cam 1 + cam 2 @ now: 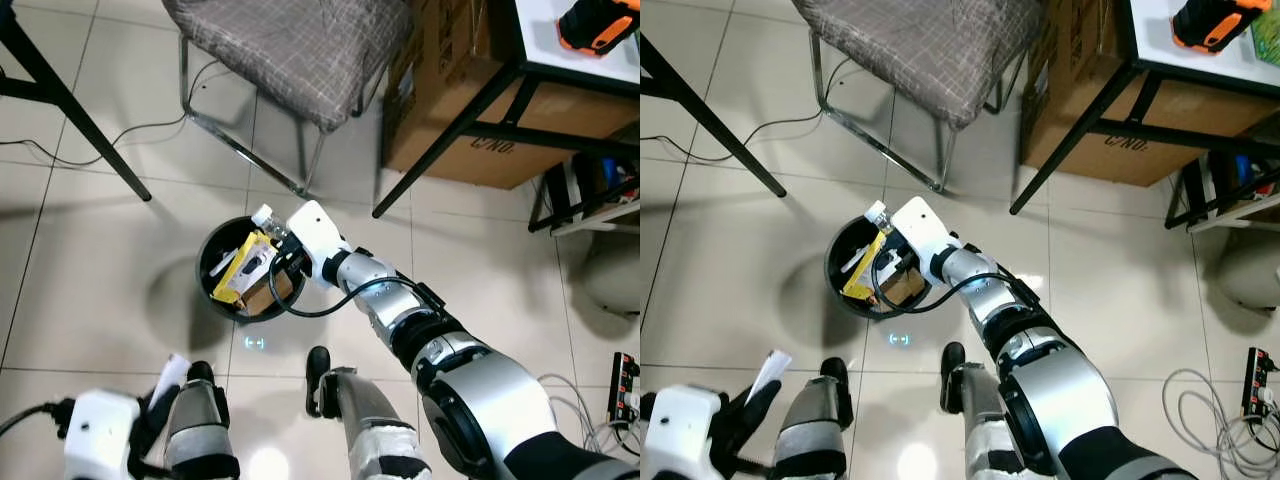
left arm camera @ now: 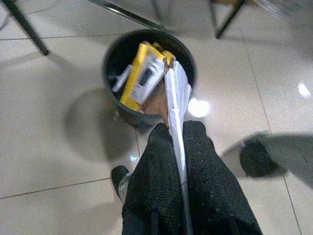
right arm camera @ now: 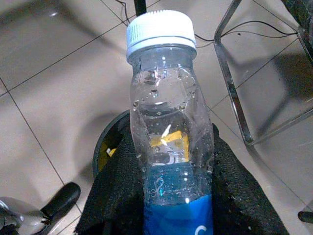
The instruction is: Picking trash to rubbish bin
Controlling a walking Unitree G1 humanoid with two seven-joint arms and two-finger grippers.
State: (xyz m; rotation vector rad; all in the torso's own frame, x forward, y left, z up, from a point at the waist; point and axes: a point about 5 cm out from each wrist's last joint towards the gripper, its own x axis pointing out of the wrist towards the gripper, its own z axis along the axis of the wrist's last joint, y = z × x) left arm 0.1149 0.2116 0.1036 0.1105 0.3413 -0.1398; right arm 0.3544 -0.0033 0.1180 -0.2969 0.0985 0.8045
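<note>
Clamping a bottle point(image 3: 168, 127) above the bin point(image 1: 215, 290), right jaws; left's pinch paper point(image 2: 177, 105).

arms: silver segments, black joints | wrist housings: white | cable: black loop | pincer fingers point(image 2: 161, 196): black, textured

"C/NO." on cardboard box point(image 1: 470, 130); other labels unreadable.

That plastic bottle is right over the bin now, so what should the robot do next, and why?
Probably open the right end effector and let go. It is shut on the plastic bottle, held above the black rubbish bin, which already holds a yellow package. The bottle should fall in. The left end effector, shut on a white paper, is held higher up.
</note>
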